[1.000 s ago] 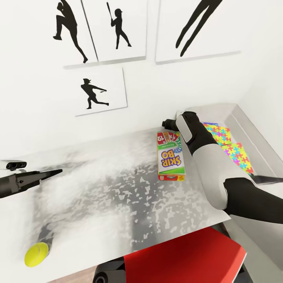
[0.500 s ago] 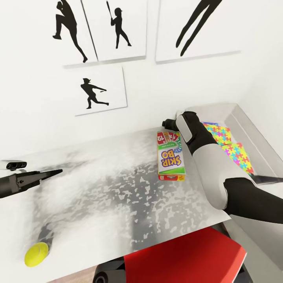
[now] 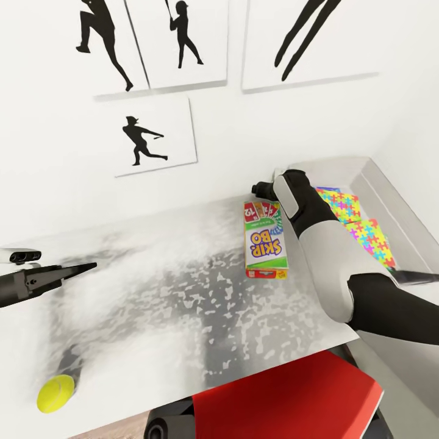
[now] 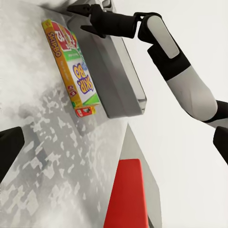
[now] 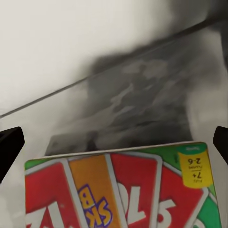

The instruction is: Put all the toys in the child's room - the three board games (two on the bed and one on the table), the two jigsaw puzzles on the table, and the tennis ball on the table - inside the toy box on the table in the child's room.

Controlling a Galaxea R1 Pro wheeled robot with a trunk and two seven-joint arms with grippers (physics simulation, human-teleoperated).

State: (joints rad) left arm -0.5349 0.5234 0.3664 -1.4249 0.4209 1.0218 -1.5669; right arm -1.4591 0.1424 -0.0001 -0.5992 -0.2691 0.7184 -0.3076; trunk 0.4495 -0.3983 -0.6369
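Board game (image 3: 266, 241) flat on table (image 3: 183, 305), beside toy box (image 3: 390, 201).

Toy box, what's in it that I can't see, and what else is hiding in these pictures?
- Toy box, head view: the right arm covers part of its floor and part of both jigsaw puzzles.
- Right gripper, head view: the wrist hides its jaws.
- Left gripper, head view: too side-on to tell if it is open.
- Skip-Bo game, right wrist view: the bottom edge cuts it off.
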